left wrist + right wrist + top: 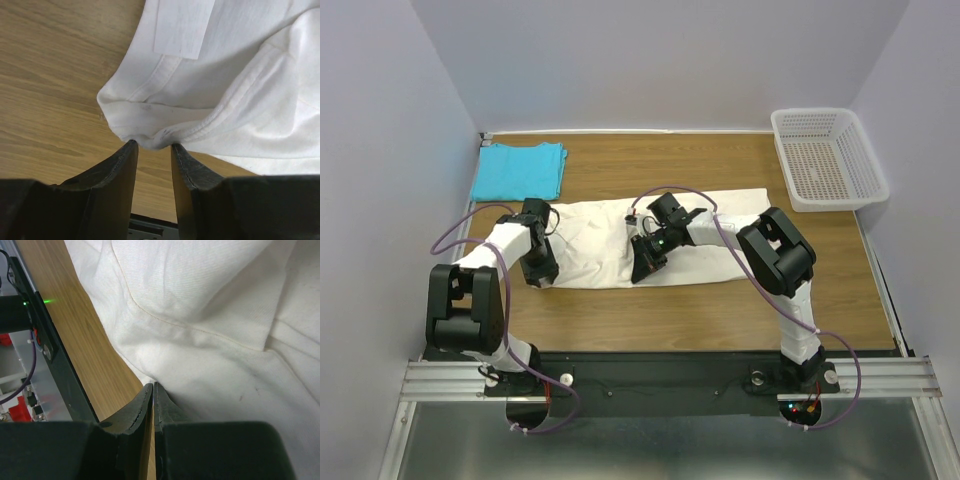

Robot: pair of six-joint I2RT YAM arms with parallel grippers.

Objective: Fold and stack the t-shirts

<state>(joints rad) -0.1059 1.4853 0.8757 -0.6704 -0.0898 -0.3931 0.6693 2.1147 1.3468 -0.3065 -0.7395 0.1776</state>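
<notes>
The cream-white t-shirt (600, 240) lies spread across the middle of the table, partly folded into a long band. My left gripper (542, 275) is at its near left corner. In the left wrist view the bunched hem corner (150, 137) lies not yet pinched between the tips of that gripper (153, 146), whose jaws stand partly apart. My right gripper (642, 268) is at the middle of the shirt's near edge. In the right wrist view the gripper (153, 385) is shut on that cloth edge (165, 365). The turquoise t-shirt (520, 170) lies folded at the far left.
A white mesh basket (825, 160) stands at the far right corner. Bare wooden table (700, 310) runs between the shirt and the arm bases. Walls close in the table on the left, back and right.
</notes>
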